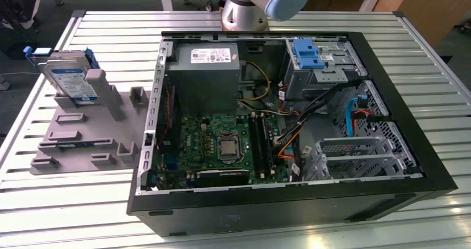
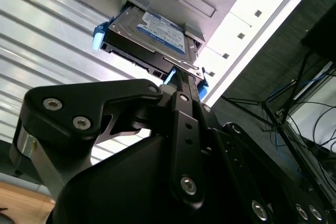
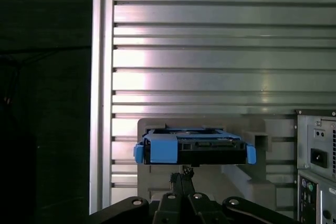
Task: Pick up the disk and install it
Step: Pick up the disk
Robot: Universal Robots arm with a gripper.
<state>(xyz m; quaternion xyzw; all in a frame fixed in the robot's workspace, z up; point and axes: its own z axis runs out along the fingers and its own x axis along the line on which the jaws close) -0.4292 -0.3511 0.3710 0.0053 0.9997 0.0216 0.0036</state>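
The disk is a silver hard drive with a white-and-blue label in a blue carrier frame. It stands tilted in a grey holder on the table, at the exterior view's left of the open computer case. In both wrist views the disk lies straight ahead of my gripper. The black fingers are together with nothing between them, their tips short of the carrier's blue edge.
Inside the case are a grey power supply box, a green motherboard, a blue latch on a metal bay and a metal drive cage. The arm's base stands behind the case. The slatted metal table surrounds it.
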